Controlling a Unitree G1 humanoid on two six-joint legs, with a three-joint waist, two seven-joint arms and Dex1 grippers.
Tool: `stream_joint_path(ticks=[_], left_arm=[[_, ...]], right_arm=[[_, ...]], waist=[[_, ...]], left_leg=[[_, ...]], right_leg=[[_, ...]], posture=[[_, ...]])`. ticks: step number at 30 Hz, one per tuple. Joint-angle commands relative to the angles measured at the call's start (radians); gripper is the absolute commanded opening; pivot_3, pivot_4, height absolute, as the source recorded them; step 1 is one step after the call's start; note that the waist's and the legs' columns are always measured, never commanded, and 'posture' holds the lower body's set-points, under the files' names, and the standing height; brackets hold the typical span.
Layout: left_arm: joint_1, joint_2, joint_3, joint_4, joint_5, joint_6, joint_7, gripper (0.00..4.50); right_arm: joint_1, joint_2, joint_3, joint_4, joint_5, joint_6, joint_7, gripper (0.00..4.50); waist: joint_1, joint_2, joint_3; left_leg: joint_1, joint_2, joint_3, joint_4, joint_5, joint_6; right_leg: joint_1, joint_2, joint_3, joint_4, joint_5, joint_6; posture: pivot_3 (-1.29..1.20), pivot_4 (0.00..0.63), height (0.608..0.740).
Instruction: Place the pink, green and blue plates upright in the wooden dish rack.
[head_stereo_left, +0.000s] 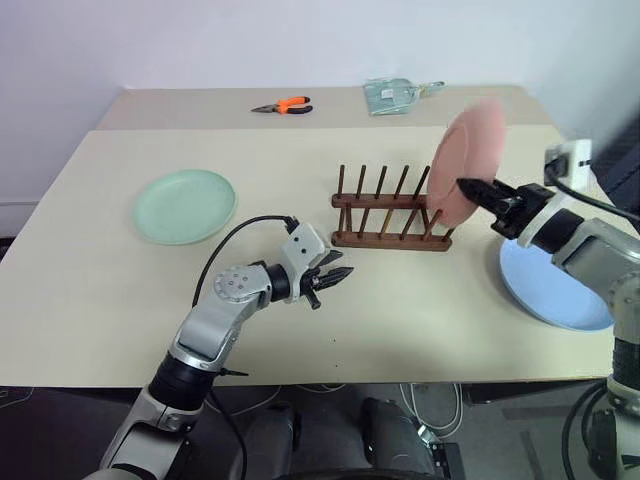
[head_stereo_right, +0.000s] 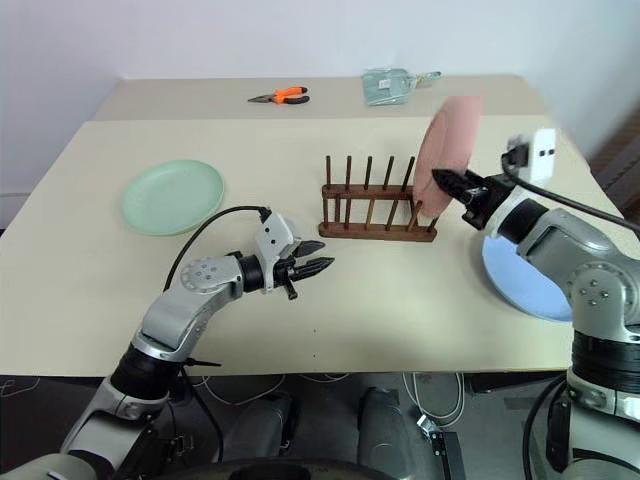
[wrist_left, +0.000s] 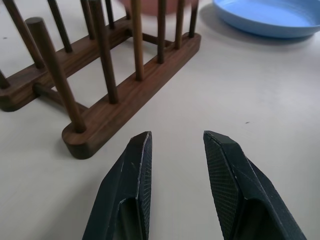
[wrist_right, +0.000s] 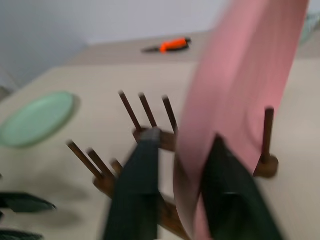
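- Salmon pink plate (head_stereo_left: 466, 160), matte and round, stands on edge at the right end of the dark wooden dish rack (head_stereo_left: 388, 212), mid-worktop.
- My right end effector (head_stereo_left: 470, 187) straddles its rim, fingers slightly apart.
- My left end effector (head_stereo_left: 333, 277) is part-open, empty.

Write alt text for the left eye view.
The right pincer meets the upright pink plate at the right end of the wooden dish rack. Green plate lies flat left, blue plate right.
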Motion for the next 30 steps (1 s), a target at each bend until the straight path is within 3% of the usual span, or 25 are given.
stream_joint_path(ticks=[1,2,4,7,8,9,11,13,15,20,25,28,30], left_arm=[[0.011,0.0,0.041,-0.048,-0.037,0.013,0.008,1.88],[0.008,-0.009,0.066,-0.046,-0.051,0.029,0.025,2.15],[-0.008,-0.031,0.142,-0.035,-0.085,0.037,0.068,2.88],[-0.06,-0.055,0.27,0.017,-0.07,0.025,0.206,4.39],[-0.085,-0.053,0.316,0.053,-0.041,0.009,0.279,4.46],[-0.11,-0.048,0.355,0.089,-0.006,-0.005,0.355,4.5],[-0.168,-0.03,0.45,0.175,0.069,0.016,0.549,4.5],[-0.216,-0.003,0.564,0.26,0.143,0.053,0.769,4.5],[-0.229,0.017,0.626,0.289,0.173,0.086,0.874,4.5],[-0.238,-0.042,0.765,0.277,0.098,0.214,0.968,4.5],[-0.25,-0.1,0.836,0.292,-0.027,0.394,0.916,4.5],[-0.273,-0.145,0.912,0.309,-0.097,0.4,0.929,3.68],[-0.298,-0.176,0.968,0.326,-0.143,0.383,0.951,2.72]], right_arm=[[-0.021,-0.032,-0.002,-0.039,-0.121,-0.12,0.037,2.98],[-0.025,-0.041,0.001,-0.046,-0.179,-0.178,0.044,3.47],[-0.045,-0.064,-0.012,-0.042,-0.262,-0.256,0.041,3.54],[-0.093,-0.097,-0.049,-0.022,-0.3,-0.296,0.05,3.54],[-0.115,-0.102,-0.067,-0.024,-0.293,-0.302,0.059,3.54],[-0.133,-0.104,-0.079,-0.031,-0.289,-0.314,0.066,4.07],[-0.172,-0.104,-0.076,-0.076,-0.265,-0.321,0.095,4.41],[-0.196,-0.101,-0.031,-0.174,-0.207,-0.282,0.144,4.41],[-0.179,-0.097,0.033,-0.265,-0.181,-0.264,0.203,4.41],[-0.168,-0.007,0.188,-0.395,-0.13,-0.185,0.198,4.41],[-0.098,0.045,0.338,-0.428,-0.26,-0.228,0.202,4.41],[-0.053,0.071,0.39,-0.439,-0.318,-0.251,0.198,4.5],[-0.028,0.077,0.411,-0.442,-0.356,-0.258,0.197,4.5]], waist=[[0.0,0.0,0.0],[0.0,0.0,0.0],[-0.001,0.0,0.0],[0.0,0.0,0.0],[0.0,0.0,0.0],[0.0,0.0,0.0],[-0.002,0.0,0.0],[-0.009,0.0,0.0],[-0.017,-0.001,0.0],[-0.006,-0.006,-0.001],[0.006,-0.011,-0.002],[0.003,-0.011,-0.002],[0.002,-0.011,-0.002]], left_leg=[[0.0,0.0,0.0,0.0,0.0,0.0],[0.0,0.0,0.0,0.0,0.0,0.0],[0.0,0.0,0.0,0.0,0.0,0.0],[0.0,0.0,0.0,0.0,0.0,0.0],[0.0,0.0,0.0,0.0,0.0,0.0],[0.0,0.0,0.0,0.0,0.0,0.0],[0.001,0.0,0.0,0.0,0.0,0.0],[0.001,0.0,0.0,-0.001,0.0,0.0],[0.001,0.001,-0.001,-0.002,0.0,0.0],[0.0,-0.001,-0.003,0.0,0.0,-0.001],[-0.001,-0.002,-0.005,0.001,0.0,-0.002],[-0.001,-0.002,-0.005,0.001,0.001,-0.002],[0.0,-0.002,-0.005,0.0,0.001,-0.003]], right_leg=[[0.0,0.0,0.0,0.0,0.0,0.0],[0.0,0.0,0.0,0.0,0.0,0.0],[0.0,0.0,0.0,0.0,0.0,0.001],[0.0,0.0,0.0,0.0,-0.002,0.004],[0.0,0.0,0.0,0.0,-0.002,0.004],[0.0,0.0,0.0,0.0,-0.002,0.004],[0.0,0.0,0.0,0.0,-0.002,0.004],[0.0,0.0,0.0,0.0,-0.002,0.004],[-0.001,0.002,0.0,0.0,-0.002,0.004],[0.0,0.0,-0.001,0.001,-0.001,0.003],[0.001,0.0,-0.003,0.001,0.0,0.003],[0.0,0.0,-0.002,0.002,0.0,0.003],[-0.001,0.0,-0.002,0.003,0.0,0.003]], posture=[[0.0,0.15,0.74],[0.0,0.15,0.74],[0.0,0.15,0.74],[0.0,0.15,0.74],[0.0,0.15,0.74],[0.0,0.15,0.74],[0.0,0.15,0.74],[0.0,0.15,0.74],[0.0,0.15,0.74],[0.0,0.15,0.74],[0.0,0.15,0.74],[0.0,0.15,0.74],[0.0,0.15,0.74]])
